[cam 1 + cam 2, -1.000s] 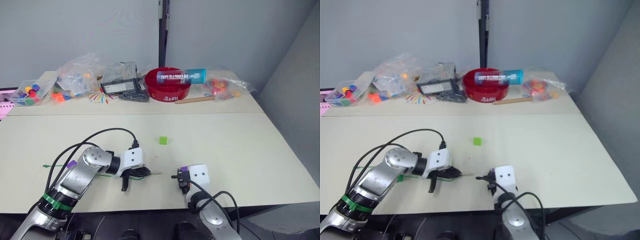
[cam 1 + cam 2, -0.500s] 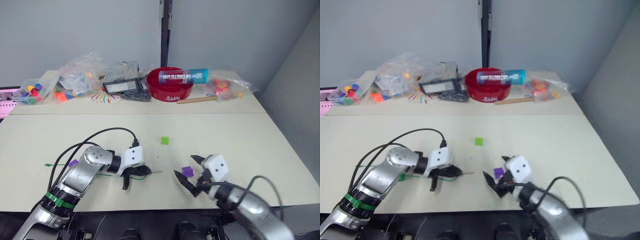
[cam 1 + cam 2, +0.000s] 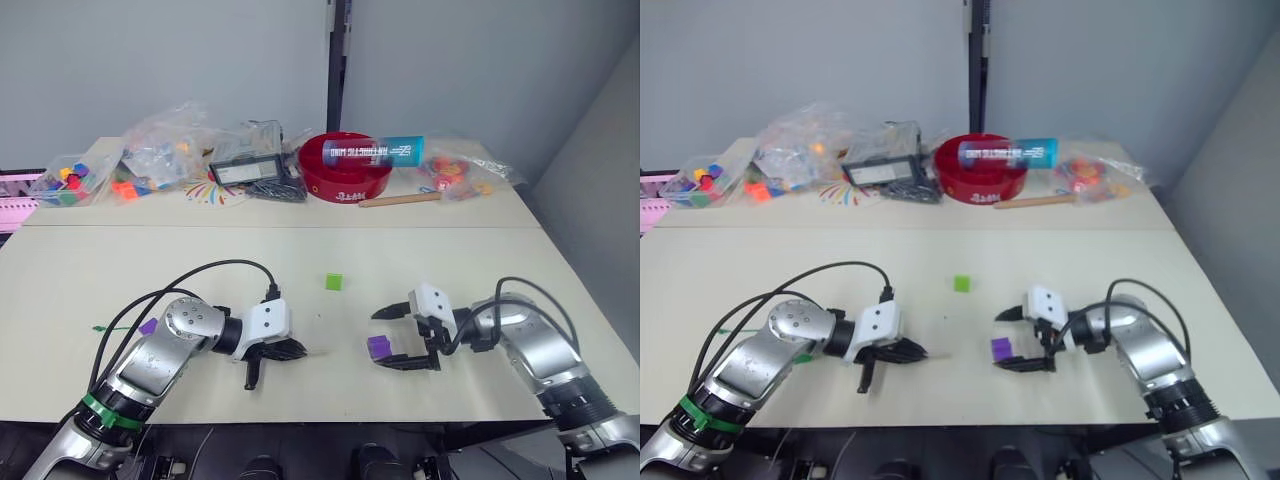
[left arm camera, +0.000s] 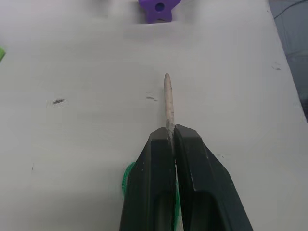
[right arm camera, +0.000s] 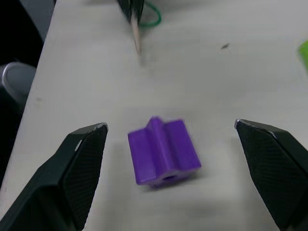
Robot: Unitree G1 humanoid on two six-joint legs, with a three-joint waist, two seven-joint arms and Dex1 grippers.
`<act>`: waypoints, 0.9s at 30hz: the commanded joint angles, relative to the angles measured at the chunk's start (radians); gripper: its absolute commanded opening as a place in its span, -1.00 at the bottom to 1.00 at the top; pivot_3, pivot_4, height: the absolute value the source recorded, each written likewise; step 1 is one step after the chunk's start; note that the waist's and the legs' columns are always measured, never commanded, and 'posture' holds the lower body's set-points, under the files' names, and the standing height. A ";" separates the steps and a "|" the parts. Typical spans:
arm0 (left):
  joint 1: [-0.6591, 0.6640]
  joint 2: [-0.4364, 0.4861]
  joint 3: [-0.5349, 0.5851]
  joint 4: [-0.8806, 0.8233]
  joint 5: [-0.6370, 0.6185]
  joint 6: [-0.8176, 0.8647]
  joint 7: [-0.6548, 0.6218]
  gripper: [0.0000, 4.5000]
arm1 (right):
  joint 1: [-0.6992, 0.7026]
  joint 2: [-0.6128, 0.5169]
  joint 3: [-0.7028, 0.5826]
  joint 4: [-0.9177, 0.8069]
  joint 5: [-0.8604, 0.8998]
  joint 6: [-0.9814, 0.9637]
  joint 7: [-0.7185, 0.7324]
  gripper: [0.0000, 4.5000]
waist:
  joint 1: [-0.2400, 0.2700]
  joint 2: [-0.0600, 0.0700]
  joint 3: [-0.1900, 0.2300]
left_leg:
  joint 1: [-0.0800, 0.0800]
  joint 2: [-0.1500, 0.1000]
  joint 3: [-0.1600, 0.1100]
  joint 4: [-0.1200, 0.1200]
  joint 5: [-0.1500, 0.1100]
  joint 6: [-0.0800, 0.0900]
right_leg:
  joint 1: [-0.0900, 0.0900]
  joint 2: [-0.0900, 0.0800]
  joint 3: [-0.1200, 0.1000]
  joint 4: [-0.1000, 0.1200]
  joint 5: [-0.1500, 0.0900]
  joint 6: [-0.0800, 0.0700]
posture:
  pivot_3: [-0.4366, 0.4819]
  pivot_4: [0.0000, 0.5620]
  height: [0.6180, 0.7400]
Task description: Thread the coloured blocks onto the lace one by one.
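The left end effector (image 3: 285, 350) lies low on the table (image 3: 480, 270), its two black fingers (image 4: 159, 168) pressed together on the lace (image 4: 167, 98) — the pale stiff tip sticks out past the fingertips and points across the table toward a purple block (image 3: 378, 346). Behind the fingers a loop of the green string shows, and more of the lace trails off by the left forearm, where a second purple block (image 3: 148, 326) sits on it or just beside it; which one I cannot tell.

The right end effector (image 3: 400, 338) hangs wide open, gripping nothing. Its fingers (image 5: 79, 168) stand on either side of the purple block, well clear of it on both sides. That block rests on the table between the two end effectors, with a small round hole in one face.

A light green block (image 3: 334, 282) sits alone farther back on the table, apart from both arms. Along the far edge — a red bowl (image 3: 345, 165) with a blue tube (image 3: 385, 150) lying across it, and clear bags of toy pieces (image 3: 155, 155).
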 commanded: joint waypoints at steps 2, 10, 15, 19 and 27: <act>-0.007 0.017 0.022 -0.064 -0.038 0.043 0.004 -1.00 | -0.010 0.019 -0.015 0.037 -0.009 -0.081 0.038 0.99 | 0.000 0.000 0.000 | 0.000 -0.001 0.000 0.000 0.000 0.000 | 0.001 -0.001 0.000 -0.001 0.000 0.001 | -0.05 -0.47 0.85; 0.014 0.040 0.025 -0.104 -0.047 0.062 0.017 -1.00 | -0.006 0.052 -0.032 0.065 -0.018 -0.122 0.026 0.65 | -0.007 0.000 0.000 | 0.002 0.000 0.000 0.000 0.000 0.000 | 0.001 0.000 0.000 0.000 0.000 0.000 | -0.05 -0.47 0.85; -0.010 0.034 0.006 -0.100 -0.039 0.064 0.027 -1.00 | -0.010 0.077 -0.043 0.088 -0.027 -0.128 -0.011 -0.11 | -0.005 0.000 0.000 | 0.002 0.000 0.000 0.000 0.000 0.000 | 0.001 0.000 0.000 0.000 0.000 0.000 | -0.05 -0.47 0.85; -0.043 0.013 -0.015 -0.077 -0.010 0.058 0.057 -1.00 | 0.010 0.101 -0.040 0.026 -0.018 -0.070 -0.057 -0.38 | -0.005 0.000 0.000 | 0.002 0.000 0.000 0.000 0.000 0.000 | 0.001 0.000 0.000 0.000 0.000 0.000 | -0.05 -0.47 0.85; -0.090 -0.009 -0.060 -0.085 0.015 0.113 0.091 -1.00 | 0.070 0.147 0.010 -0.129 -0.054 0.047 -0.164 -0.38 | -0.005 0.000 0.000 | 0.002 0.000 0.000 0.000 0.000 0.000 | 0.001 0.000 0.000 0.001 0.000 0.000 | -0.05 -0.47 0.85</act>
